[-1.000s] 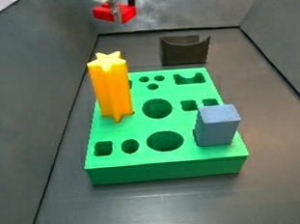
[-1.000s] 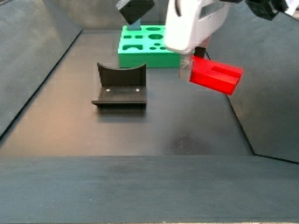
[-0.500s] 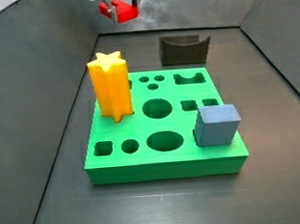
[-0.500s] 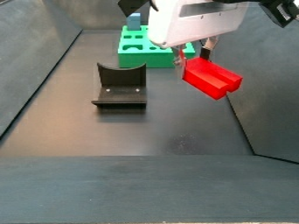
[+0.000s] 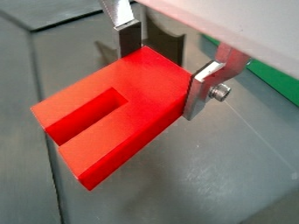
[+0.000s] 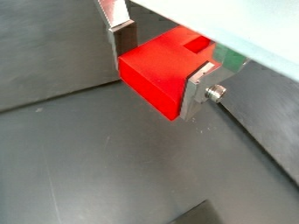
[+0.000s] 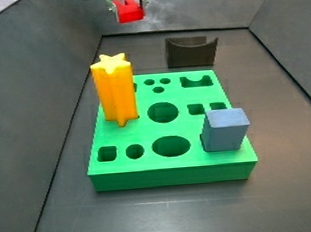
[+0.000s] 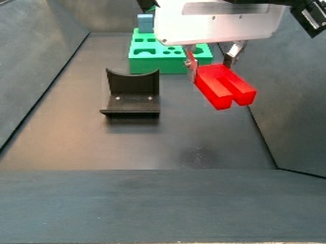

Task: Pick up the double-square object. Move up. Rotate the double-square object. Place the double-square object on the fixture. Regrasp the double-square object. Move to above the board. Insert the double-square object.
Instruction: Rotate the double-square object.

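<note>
Clamping the double-square object [image 8: 224, 86], the gripper [image 8: 212, 59] hangs above the floor beside the fixture [image 8: 130, 95].

Readable text: none in any view.
Gripper [image 8: 212, 59]: no marking or label; it hangs above the floor, clamped on the red block [image 8: 224, 86].
Red block: no print.

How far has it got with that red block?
Picked up and lifted: the gripper holds the red block in the air, beside the fixture. It looks mid-turn. Still left: setting it on the fixture, regripping, then inserting it into the green board.
</note>
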Available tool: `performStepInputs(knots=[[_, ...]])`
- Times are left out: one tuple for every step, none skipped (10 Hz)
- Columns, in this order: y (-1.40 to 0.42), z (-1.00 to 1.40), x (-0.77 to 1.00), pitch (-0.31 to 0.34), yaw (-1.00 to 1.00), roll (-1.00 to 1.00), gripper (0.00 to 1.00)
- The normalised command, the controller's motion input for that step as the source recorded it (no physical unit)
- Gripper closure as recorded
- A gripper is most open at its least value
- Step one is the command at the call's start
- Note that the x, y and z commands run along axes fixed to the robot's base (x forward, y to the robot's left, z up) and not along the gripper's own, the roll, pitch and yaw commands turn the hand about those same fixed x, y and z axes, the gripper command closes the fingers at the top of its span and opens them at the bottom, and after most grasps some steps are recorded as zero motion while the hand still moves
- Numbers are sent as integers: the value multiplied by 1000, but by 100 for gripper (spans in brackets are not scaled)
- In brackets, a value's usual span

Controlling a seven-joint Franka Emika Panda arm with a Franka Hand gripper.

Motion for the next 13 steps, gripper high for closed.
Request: performStepInputs(knots=[[19, -40, 17, 14, -1000, -60, 100], [19, -40, 18, 18, -938, -76, 100], [20, -39, 18, 18, -717, -76, 100], [20, -38, 20, 17, -440, -76, 100], [20, -37, 21, 16, -259, -76, 100], [0, -1000, 0, 0, 0, 0, 100], [0, -1000, 1, -2, 34, 0, 100], [0, -1000, 18, -30, 43, -5, 100], [-4, -1000, 21, -31, 34, -23, 100], [-2, -1000, 26, -34, 27, -37, 100], [-1, -1000, 34, -35, 22, -52, 100], [5, -989, 45, -31, 13, -72, 100], [8, -816, 51, -29, 9, -90, 100]])
